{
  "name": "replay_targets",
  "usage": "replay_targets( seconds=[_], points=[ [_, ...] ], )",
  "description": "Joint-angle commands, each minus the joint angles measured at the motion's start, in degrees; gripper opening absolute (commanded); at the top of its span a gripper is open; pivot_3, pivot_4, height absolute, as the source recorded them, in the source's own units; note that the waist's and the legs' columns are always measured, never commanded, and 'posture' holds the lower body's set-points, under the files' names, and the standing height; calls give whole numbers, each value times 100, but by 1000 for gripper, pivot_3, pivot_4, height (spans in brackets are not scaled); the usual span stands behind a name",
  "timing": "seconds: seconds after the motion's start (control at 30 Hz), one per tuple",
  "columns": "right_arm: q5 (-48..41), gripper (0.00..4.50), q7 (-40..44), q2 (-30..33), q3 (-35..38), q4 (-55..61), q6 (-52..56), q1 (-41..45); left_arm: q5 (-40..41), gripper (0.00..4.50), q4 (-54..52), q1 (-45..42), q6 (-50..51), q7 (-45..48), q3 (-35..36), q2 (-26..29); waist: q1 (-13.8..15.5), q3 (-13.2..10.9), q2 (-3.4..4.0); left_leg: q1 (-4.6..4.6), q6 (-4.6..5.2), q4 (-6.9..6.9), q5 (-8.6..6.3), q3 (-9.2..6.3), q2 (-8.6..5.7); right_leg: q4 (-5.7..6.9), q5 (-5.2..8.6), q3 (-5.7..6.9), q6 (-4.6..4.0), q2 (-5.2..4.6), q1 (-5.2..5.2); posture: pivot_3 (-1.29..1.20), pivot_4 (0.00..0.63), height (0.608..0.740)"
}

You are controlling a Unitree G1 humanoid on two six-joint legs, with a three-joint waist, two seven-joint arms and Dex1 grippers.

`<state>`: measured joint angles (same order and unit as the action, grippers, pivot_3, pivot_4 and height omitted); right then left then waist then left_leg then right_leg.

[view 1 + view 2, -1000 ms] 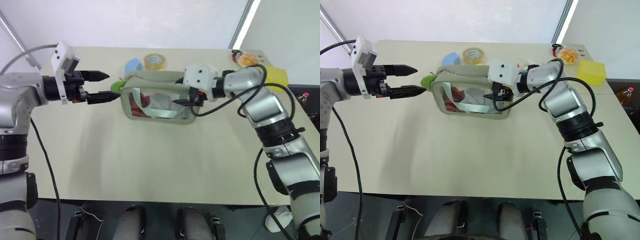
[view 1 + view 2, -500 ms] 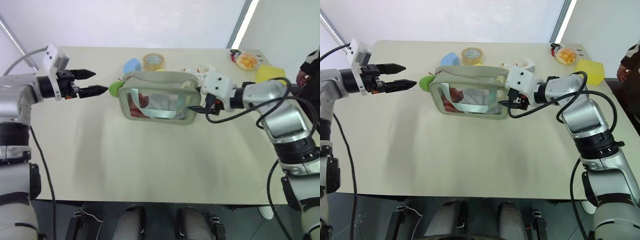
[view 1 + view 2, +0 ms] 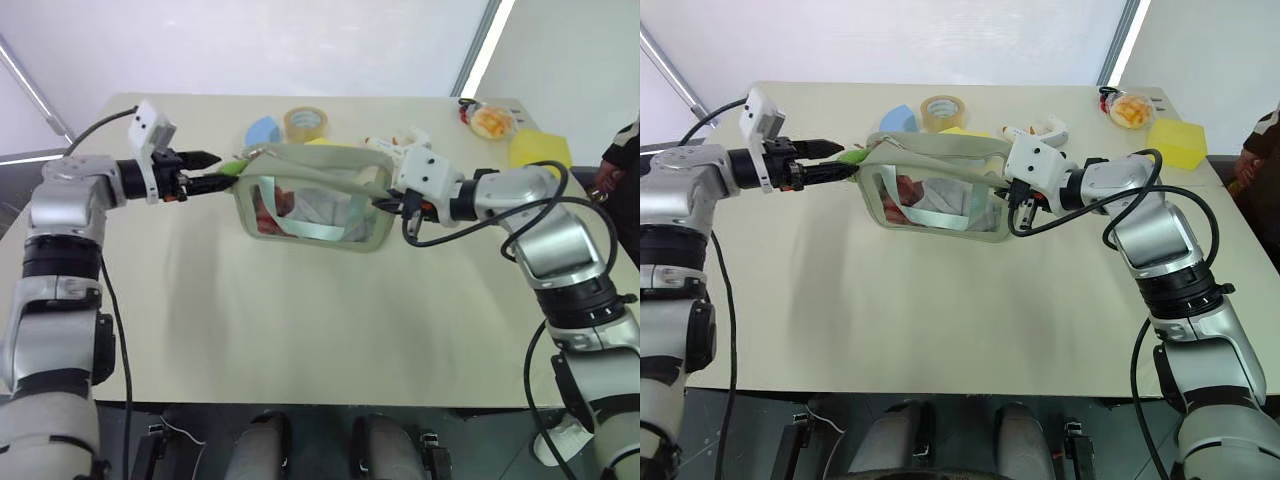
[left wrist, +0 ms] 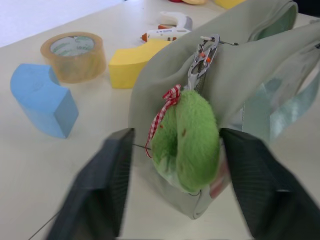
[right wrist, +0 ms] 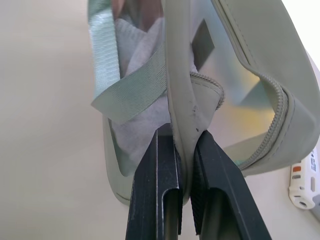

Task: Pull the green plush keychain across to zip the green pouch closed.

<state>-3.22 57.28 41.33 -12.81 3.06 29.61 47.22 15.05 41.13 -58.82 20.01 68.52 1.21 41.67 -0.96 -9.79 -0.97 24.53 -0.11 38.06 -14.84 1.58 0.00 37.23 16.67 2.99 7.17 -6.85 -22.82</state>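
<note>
Keychain between left fingers, pouch edge in right fingers

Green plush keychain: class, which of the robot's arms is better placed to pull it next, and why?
The left. Its left claw has its fingers either side of the green plush keychain, not yet pinching it. The right claw is shut on the green pouch at its far end, steadying it.

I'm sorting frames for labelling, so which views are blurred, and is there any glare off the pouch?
Left wrist view: the claw's fingers are smeared and soft, while the green plush keychain between them is fairly sharp. Right wrist view: the fingers pinching the green pouch wall are crisp, and its clear window catches bright reflections. Left eye view: evenly lit, sharp, soft shadows on the table.
</note>
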Motion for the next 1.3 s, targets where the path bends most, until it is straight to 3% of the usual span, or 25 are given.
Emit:
replay_targets(
  seconds=[0.03,0.1,0.13,0.4,0.77,0.9,1.0,1.17,1.3],
  points=[
    [11,0,-17,-14,36,243,-22,16,-93,1080,262,-256,-278,9,112,65,-2,0,0,0,0,0,0,0,0,0,0,0,0,0,0,0,150,740],
    [13,0,-28,-15,39,263,-7,19,-114,123,339,-334,-307,52,129,90,-3,0,0,0,0,-1,0,0,0,0,0,0,0,0,-1,0,150,740],
    [12,0,-29,-16,41,270,-1,20,-120,44,371,-386,-323,57,138,101,-2,0,0,0,0,-1,0,0,0,0,0,1,0,0,0,0,150,740],
    [55,0,-92,-62,37,181,-54,69,174,44,109,-1222,-28,215,212,-229,8,-1,-2,3,0,1,0,-1,0,-1,0,3,0,0,1,0,150,740],
    [141,0,-146,-125,44,210,-38,86,-445,44,-683,-672,-674,601,-646,-721,-14,-1,-1,-1,-1,0,0,0,0,0,0,2,0,-1,0,0,150,740],
    [174,0,-157,-116,58,159,-59,98,-537,1441,-613,-809,-828,715,-620,-471,-11,-1,0,-1,-1,2,0,-1,0,-1,0,2,0,-1,2,0,150,740],
    [190,0,-152,-125,49,122,-95,105,-557,2990,-576,-953,-717,693,-545,-306,-1,-1,-1,-1,-1,0,0,-3,0,0,0,3,0,0,2,0,150,740],
    [215,0,-132,-173,20,43,-176,151,-567,2990,-955,-492,-554,1085,-523,358,-28,-1,2,-1,0,-4,0,-7,1,-1,0,1,0,0,-4,0,150,740],
    [227,0,-130,-241,-9,-32,-220,230,-613,2990,-968,-37,-723,825,-562,260,2,2,6,-9,0,0,0,-11,1,0,0,1,0,0,9,0,150,740]
  ],
)
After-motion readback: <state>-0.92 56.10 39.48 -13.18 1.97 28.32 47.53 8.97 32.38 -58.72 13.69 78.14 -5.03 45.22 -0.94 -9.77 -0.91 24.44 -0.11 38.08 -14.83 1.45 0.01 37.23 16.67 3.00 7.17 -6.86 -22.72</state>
